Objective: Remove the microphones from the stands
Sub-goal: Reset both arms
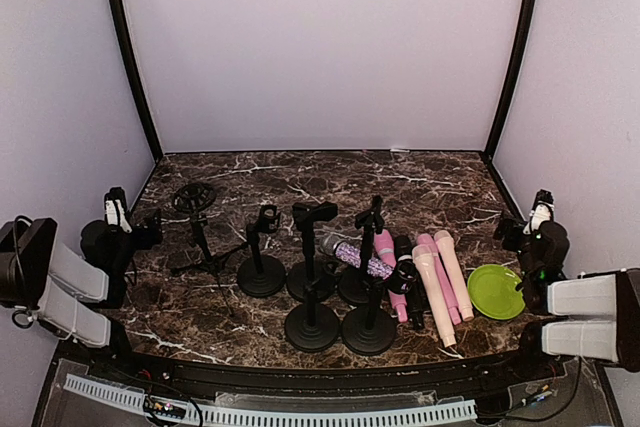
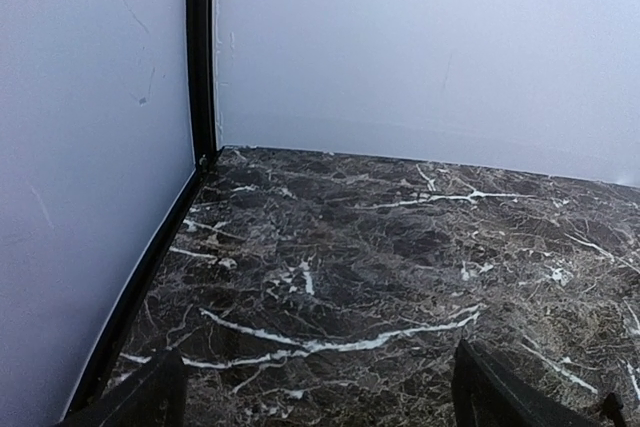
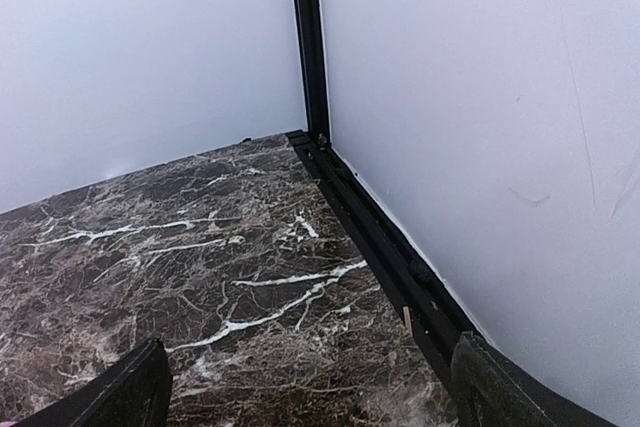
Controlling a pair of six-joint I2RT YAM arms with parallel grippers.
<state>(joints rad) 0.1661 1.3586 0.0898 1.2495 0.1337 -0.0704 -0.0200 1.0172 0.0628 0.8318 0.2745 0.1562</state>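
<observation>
Marble tabletop [image 1: 330, 169] spreads behind the stands [image 1: 312, 327]; left gripper [image 1: 117, 212] and right gripper [image 1: 541, 209] gape empty at its edges.

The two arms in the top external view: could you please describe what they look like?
The left arm and right arm are black with boxy pale grey links. The black left tool and right tool each carry a white part. Thin cables trail near the bases.

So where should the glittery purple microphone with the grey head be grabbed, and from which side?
Probably on the barrel of the glittery purple microphone, just behind its grey head, coming down from above and closing across the barrel. It lies nearly level among the black round-based stands, so approaches from the side look crowded. Whether a clip holds it is unclear.
</observation>
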